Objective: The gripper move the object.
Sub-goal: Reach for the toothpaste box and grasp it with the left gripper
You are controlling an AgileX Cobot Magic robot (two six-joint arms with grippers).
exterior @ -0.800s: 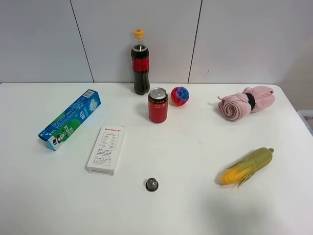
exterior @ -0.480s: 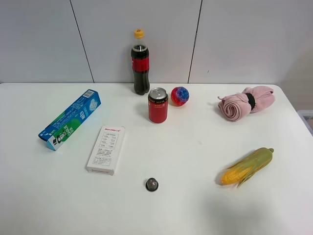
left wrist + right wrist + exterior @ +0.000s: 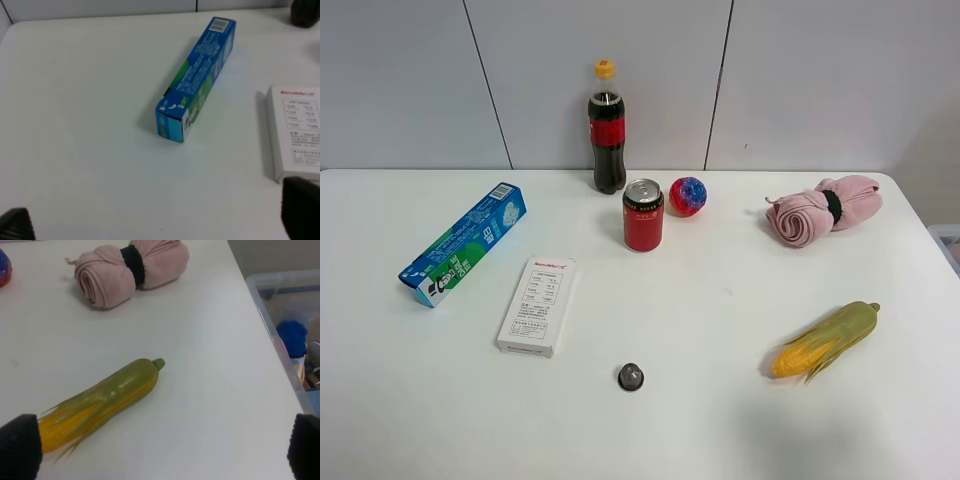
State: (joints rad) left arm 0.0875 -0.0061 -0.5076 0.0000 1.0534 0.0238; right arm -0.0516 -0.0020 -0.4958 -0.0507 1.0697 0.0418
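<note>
Item 1. Carton (image 3: 463, 245): long, slim, blue and green with white print. It lay flat on the left part of the white table (image 3: 720, 430), set diagonally, with the barcode end farther and to the right. Nothing touched it.

Item 2. Left gripper (image 3: 159, 222): only its 2 black fingertips (image 3: 301, 210) showed in the wrist view. They were spread wide and held nothing, and the carton lay well apart from them.

Item 3. Right gripper (image 3: 161, 450): its 2 black fingertips (image 3: 19, 446) were likewise wide and empty.

Item 4. Flat white box (image 3: 536, 306) with printed text: it lay just right of the carton and nearer, apart from it.

Item 5. Cola bottle (image 3: 607, 127) with a yellow cap: it stood upright at far centre, by the wall.

Item 6. Red can (image 3: 643, 215): it stood upright, just nearer than the bottle.

Item 7. Red-and-blue ball (image 3: 687, 196): it sat just right of the can.

Item 8. Pink towel (image 3: 823, 211): rolled and bound by a black band, it lay at far right.

Item 9. Ear of corn (image 3: 825, 340): partly husked, it lay at near right with the yellow end to the left.

Item 10. Small round metal piece (image 3: 631, 376): it sat at near centre, and its kind could not be told.

Item 11. Clear plastic bin (image 3: 280, 315): it stood beyond the table's right edge, with something blue inside.
</note>
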